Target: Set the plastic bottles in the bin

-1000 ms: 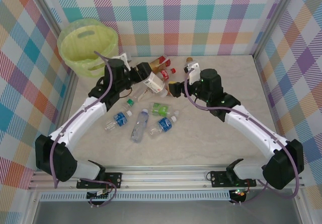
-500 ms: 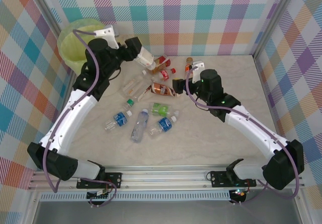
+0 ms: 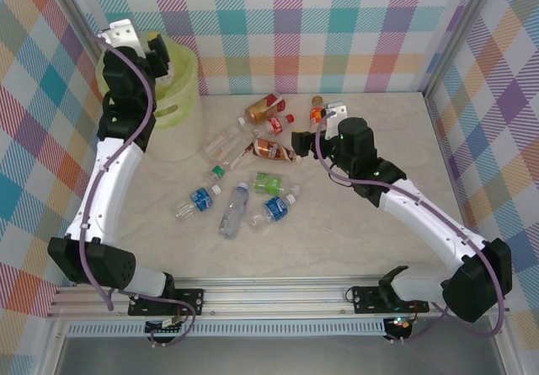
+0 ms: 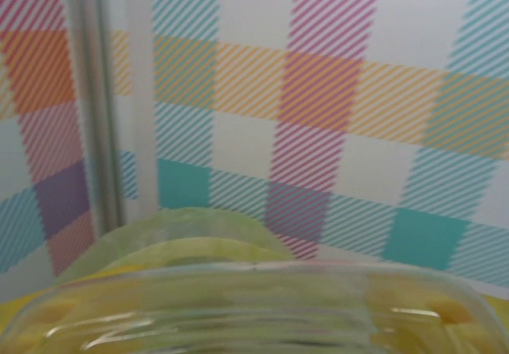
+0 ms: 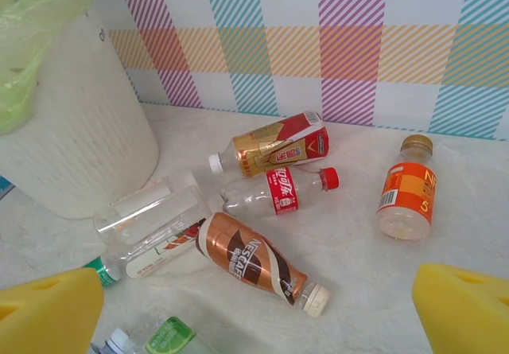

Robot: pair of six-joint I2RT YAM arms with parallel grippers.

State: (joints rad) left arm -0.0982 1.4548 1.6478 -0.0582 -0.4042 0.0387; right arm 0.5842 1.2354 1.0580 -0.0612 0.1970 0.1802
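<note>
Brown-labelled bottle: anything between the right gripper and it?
Nothing visible. The right gripper is open, and the brown-labelled bottle lies on the table straight ahead of it. The red-capped bottle lies beyond it, out of the path.

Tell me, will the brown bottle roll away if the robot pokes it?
Probably: the brown bottle lies on its side on the smooth table, so a sideways nudge would likely roll it. Its narrower neck end may make it curve. It looks like thin plastic, so probably light.
</note>
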